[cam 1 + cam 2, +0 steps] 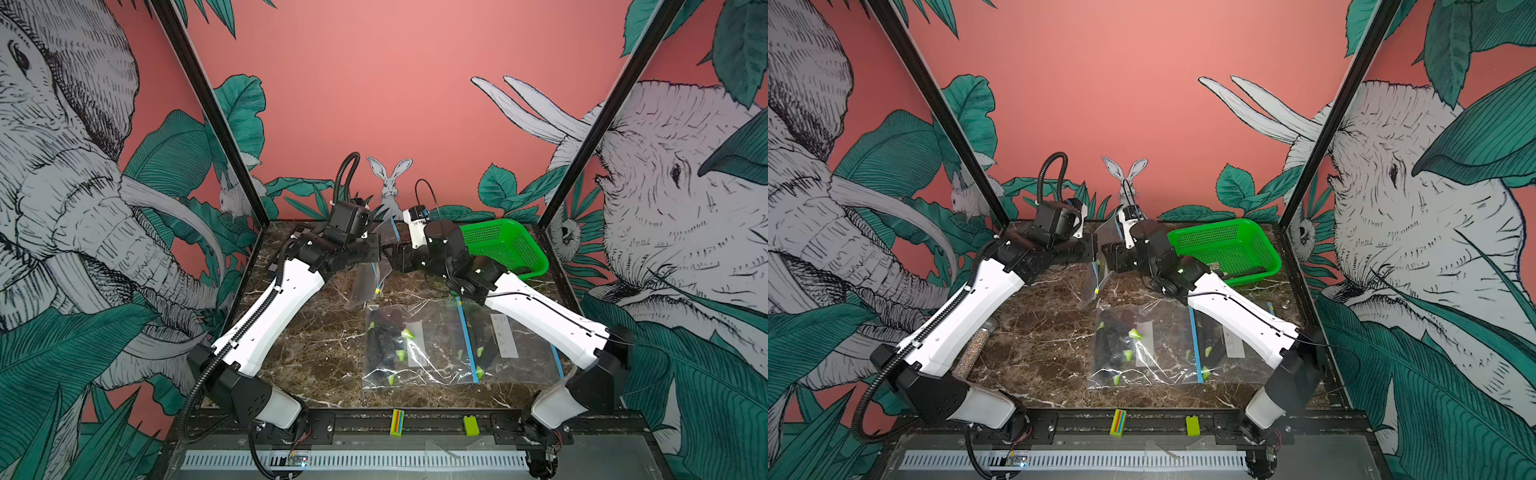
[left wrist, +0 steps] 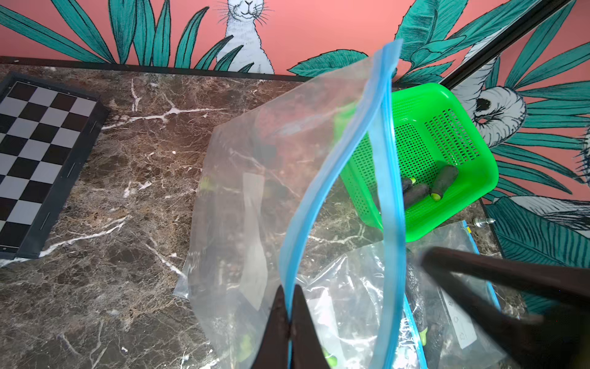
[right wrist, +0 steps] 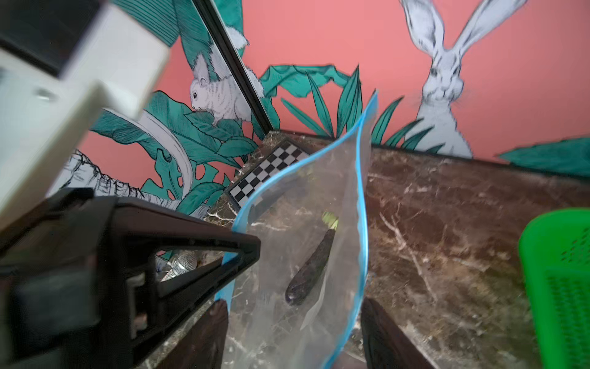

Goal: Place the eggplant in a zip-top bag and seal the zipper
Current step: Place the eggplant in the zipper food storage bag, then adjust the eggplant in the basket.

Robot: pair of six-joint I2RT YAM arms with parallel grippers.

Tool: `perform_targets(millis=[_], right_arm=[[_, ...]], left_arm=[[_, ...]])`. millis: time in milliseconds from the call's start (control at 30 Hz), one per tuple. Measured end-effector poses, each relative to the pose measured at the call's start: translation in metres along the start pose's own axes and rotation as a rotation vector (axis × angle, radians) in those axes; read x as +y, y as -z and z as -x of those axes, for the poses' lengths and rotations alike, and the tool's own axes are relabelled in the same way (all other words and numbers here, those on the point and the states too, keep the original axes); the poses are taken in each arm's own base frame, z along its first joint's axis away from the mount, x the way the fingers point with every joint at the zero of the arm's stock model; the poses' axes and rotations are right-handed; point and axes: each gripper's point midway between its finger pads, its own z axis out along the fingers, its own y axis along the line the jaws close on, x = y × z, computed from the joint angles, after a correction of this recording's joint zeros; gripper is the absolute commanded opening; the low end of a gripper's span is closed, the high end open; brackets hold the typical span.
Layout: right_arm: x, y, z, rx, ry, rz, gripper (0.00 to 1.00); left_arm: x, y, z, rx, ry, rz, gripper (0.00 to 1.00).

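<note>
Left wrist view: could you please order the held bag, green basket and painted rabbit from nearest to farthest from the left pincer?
1. Held bag, pinched at its blue zipper by the left pincer.
2. Green basket, on the table beyond the bag.
3. Painted rabbit, on the back wall.

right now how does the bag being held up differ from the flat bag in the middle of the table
The held bag hangs upright, mouth gaping, pinched at its blue zipper by the left gripper; the flat bag lies on the table. The held bag shows one eggplant; the flat bag shows several. Both are clear with blue zippers.
</note>
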Motion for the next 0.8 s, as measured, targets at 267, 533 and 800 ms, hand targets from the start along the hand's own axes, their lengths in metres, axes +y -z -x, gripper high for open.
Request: perform_targets(millis=[267,533,800], right_arm=[[-0.098,0.076,0.045,-0.076,-0.159,-0.175,0.99],[-0.204,0.121,0.029,0.019,-0.366,-0.434,0.99],[-0.31,0.085,-0.041,0.283,-0.565,-0.612,0.94]], left_arm=[[0.008,0.005,0.001,-0.011,0.012,0.011,0.0],[0.011,0.003,0.001,-0.008,0.016,0.015,0.0],[0.011,-0.001,-0.005,0.003,0.016,0.006,0.0]])
